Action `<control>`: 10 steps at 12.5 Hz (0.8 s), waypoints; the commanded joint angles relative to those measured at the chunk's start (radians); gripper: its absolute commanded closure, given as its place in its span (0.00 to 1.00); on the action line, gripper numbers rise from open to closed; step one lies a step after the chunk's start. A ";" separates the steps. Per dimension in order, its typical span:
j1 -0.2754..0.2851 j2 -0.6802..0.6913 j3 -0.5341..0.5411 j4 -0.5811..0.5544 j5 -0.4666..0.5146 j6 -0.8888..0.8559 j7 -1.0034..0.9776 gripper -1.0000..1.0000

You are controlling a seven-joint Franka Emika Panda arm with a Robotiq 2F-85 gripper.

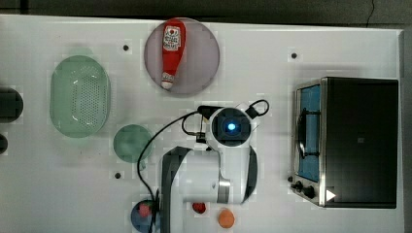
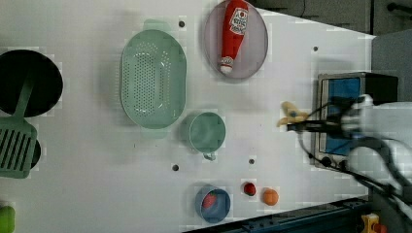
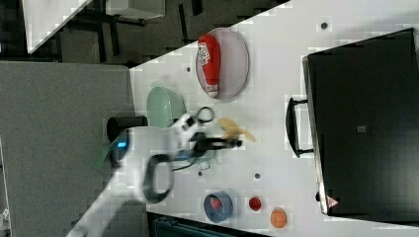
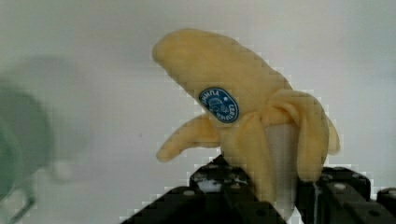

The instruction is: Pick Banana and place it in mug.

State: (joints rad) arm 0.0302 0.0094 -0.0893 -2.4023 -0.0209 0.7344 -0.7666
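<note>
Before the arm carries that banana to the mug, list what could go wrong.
1. The gripper pinches the soft banana near its peeled end, with most of its body sticking out, so it may droop or slip in transit.
2. The mug sits close beside the colander, so a drop off target could land there instead.
3. The banana's loose peel flaps may catch on the mug's rim.
</note>
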 commanded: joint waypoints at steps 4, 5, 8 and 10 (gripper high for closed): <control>0.008 -0.267 0.083 0.188 0.015 -0.412 0.114 0.73; 0.017 -0.276 0.119 0.192 0.015 -0.422 0.162 0.73; 0.042 -0.275 0.262 0.187 0.033 -0.421 0.330 0.73; 0.051 -0.274 0.358 0.164 0.129 -0.414 0.519 0.73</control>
State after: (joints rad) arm 0.0312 -0.2766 0.2155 -2.1816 0.0650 0.3521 -0.4441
